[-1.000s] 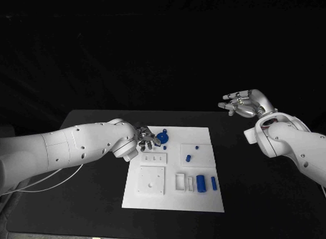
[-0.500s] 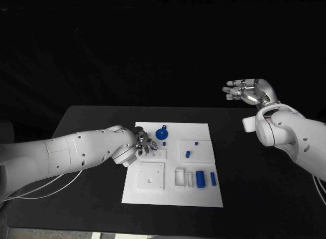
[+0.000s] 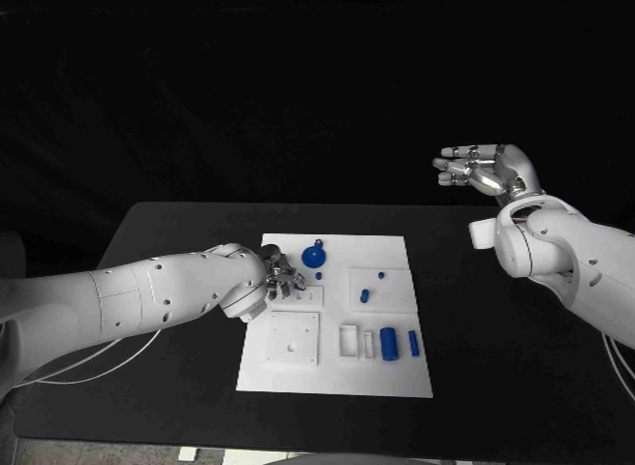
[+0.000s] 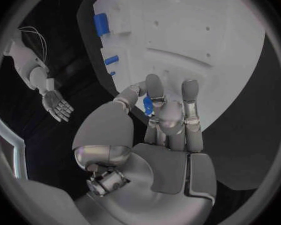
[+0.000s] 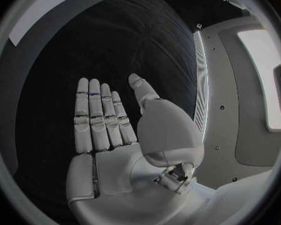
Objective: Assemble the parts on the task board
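- Left hand (image 3: 279, 279): low over the task board's (image 3: 387, 380) left edge, upper half. Wrist view shows a small blue part (image 4: 148, 105) pinched between thumb and fingers (image 4: 189, 102), just above the white plate. So it's grasping that part.
- Head view: the left hand's fingertips sit just left of the round blue knob part (image 3: 314, 257), near it; can't tell if they touch.
- Right hand (image 3: 488, 172): raised well off the table, beyond its far right corner, well apart from the board. Wrist view shows palm flat, fingers (image 5: 93, 117) straight and side by side, thumb out to the side, nothing in it. Released.
- Task board lies flat in the middle of the black table (image 3: 526, 358), long side running away from the robot.
- Parts on the board: blue knob near the top left; two small blue pieces (image 3: 371, 286) on the raised square block right of it; a larger blue cylinder (image 3: 389, 344) and a thinner blue piece (image 3: 414, 341) side by side in the lower right area, next to white slot fixtures (image 3: 354, 342).
- White square plate with holes (image 3: 294, 339) on the lower left of the board, below the left hand.
- Thin pale cable (image 3: 86, 363) trails under the left arm onto the table.
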{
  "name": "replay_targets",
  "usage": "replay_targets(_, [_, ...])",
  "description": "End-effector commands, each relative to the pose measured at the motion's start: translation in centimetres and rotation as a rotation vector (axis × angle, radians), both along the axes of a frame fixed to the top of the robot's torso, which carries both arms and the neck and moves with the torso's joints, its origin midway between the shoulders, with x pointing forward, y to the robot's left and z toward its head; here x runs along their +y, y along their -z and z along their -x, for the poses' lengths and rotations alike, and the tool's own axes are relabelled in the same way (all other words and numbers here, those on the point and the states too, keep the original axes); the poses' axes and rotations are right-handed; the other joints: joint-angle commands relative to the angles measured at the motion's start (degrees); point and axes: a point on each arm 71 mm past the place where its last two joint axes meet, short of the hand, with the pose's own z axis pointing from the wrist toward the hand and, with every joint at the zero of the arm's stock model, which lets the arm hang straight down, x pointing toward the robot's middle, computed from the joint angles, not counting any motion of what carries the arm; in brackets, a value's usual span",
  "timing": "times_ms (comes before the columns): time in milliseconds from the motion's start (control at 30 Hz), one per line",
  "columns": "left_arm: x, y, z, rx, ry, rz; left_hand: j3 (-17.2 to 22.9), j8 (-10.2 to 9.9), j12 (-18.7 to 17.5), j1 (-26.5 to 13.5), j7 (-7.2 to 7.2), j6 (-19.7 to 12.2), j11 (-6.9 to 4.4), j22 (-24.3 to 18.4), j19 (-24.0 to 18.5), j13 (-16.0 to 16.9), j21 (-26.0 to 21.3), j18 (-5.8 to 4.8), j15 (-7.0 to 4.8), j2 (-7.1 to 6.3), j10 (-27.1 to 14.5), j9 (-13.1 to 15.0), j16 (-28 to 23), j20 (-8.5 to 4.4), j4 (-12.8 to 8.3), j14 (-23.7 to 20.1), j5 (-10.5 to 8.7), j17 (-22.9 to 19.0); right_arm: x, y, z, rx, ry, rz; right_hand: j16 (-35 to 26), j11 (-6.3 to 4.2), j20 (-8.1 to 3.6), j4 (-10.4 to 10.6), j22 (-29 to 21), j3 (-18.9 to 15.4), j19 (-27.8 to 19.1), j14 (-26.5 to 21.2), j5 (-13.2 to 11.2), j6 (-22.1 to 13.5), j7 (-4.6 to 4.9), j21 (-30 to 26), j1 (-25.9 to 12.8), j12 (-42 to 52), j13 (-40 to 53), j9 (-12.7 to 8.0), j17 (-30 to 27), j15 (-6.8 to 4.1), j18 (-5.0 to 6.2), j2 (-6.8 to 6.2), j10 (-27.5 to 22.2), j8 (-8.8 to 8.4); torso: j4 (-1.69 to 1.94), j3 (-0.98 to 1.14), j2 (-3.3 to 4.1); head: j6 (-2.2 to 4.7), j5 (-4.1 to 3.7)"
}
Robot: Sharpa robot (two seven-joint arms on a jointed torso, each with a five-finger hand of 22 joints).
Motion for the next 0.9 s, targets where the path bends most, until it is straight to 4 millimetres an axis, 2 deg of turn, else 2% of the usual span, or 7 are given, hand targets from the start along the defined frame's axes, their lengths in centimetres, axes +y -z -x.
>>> replay_targets(33, [-0.22,0.12,0.01,0.014,0.036,-0.032,-0.1,0.2,0.2,-0.1,-7.12,12.4,-0.5,0.4,0.5,-0.1,-0.5,0.84,-0.11,0.25,2.6,10.4,0.2,0.04,-0.2,0.3,-0.17,-0.1,0.11,-0.15,0.0,-0.018,-0.012,-0.01,-0.1,-0.11,0.06,-0.2,-0.1,0.3,0.2,0.5,0.2,0.5,-0.04,0.3,-0.5,-0.2,-0.1,0.0,-0.1,-0.04,-0.01,0.01,0.4,0.01,0.0,0.04,0.01,-0.14,-0.11])
replay_targets(167, [-0.13,0.27,-0.1,0.022,0.043,-0.051,-0.1,0.2,0.1,0.0,-7.09,12.4,-0.47,0.7,0.5,-0.2,-0.8,0.77,-0.08,0.23,2.6,10.4,0.0,0.03,-0.2,0.3,-0.24,-0.3,0.1,-0.11,-0.03,-0.017,-0.013,-0.01,-0.5,-0.12,0.09,-0.5,-0.4,0.8,0.3,0.6,0.4,1.0,-0.1,0.5,-0.8,-0.3,-0.1,0.0,-0.1,-0.07,0.13,0.09,0.4,0.02,0.02,0.06,0.01,-0.16,-0.09])
replay_targets(233, [-0.09,0.38,-0.14,0.026,0.044,-0.057,-0.1,0.2,0.0,0.0,-7.09,12.4,-0.47,0.8,0.5,-0.2,-0.9,0.79,-0.1,0.26,2.6,10.3,0.0,0.06,-0.2,0.3,-0.39,-0.4,0.11,-0.11,-0.04,-0.018,-0.015,-0.01,-0.8,-0.47,-0.18,-0.6,-0.5,1.3,0.8,2.0,0.6,1.9,-0.31,0.9,-1.1,-0.3,-0.1,0.0,-0.2,-0.51,0.32,0.23,1.3,0.03,0.03,0.06,0.03,-0.17,-0.09])
replay_targets(333, [-0.09,0.54,-0.15,0.037,0.048,-0.064,-0.2,0.1,0.0,0.1,-7.06,12.4,-0.44,1.0,0.6,-0.3,-1.1,0.79,-0.06,0.29,2.6,10.3,-0.1,0.1,-0.1,0.2,-0.7,-0.5,0.12,-0.09,-0.05,-0.018,-0.017,-0.009,-5.9,-0.71,-0.69,-1.2,-0.7,3.9,1.4,5.9,1.2,2.7,-0.57,1.7,-2.7,-0.8,-0.2,0.0,-0.2,-0.99,0.24,-0.13,2.1,-0.04,0.03,0.02,0.03,-0.3,-0.12])
replay_targets(467, [-0.16,0.74,-0.11,0.053,0.056,-0.071,-0.2,0.1,-0.1,0.1,-7.05,12.3,-0.42,1.1,0.6,-0.4,-1.2,0.78,-0.05,0.34,2.6,10.2,-0.2,0.12,-0.1,0.2,-0.99,-0.7,0.07,-0.04,-0.09,-0.015,-0.02,-0.008,-6.1,-0.73,-0.54,-1.2,-0.9,5.2,1.3,6.1,1.6,3.4,-0.75,1.8,-3.5,-0.9,-0.2,0.0,-0.2,-0.97,0.45,-0.22,2.1,0.03,0.06,0.01,0.0,-0.4,-0.1])
replay_targets(733, [-0.1,0.99,-0.11,0.072,0.062,-0.086,-0.3,0.2,-0.2,0.3,-7.02,12.3,-0.4,2.2,0.9,-0.5,-2.1,0.71,-0.02,0.41,2.6,9.9,-0.2,0.12,-0.1,0.2,-1.03,-0.8,0.06,0.18,-0.2,0.006,-0.035,-0.018,-6.1,-0.23,-0.01,-0.8,-1.1,6.5,0.3,5.1,1.1,3.3,-0.62,1.0,-3.9,-0.9,-0.2,0.0,-0.3,-0.49,0.41,-0.5,0.9,0.01,0.07,0.04,0.01,-0.45,-0.16])
replay_targets(900, [0.04,1.12,-0.22,0.072,0.057,-0.093,-0.3,0.2,-0.2,0.3,-6.99,12.2,-0.38,2.6,1.0,-0.5,-2.6,0.73,-0.01,0.46,2.6,9.9,-0.3,0.17,-0.1,0.1,-1.06,-0.9,0.06,0.27,-0.25,0.012,-0.036,-0.023,-6.2,0.04,0.84,-0.5,-1.2,6.3,-1.7,2.5,0.9,3.1,-0.52,-0.2,-3.6,-0.9,-0.2,0.0,-0.3,0.42,0.12,-0.64,0.1,0.01,0.05,0.05,0.02,-0.43,-0.18])
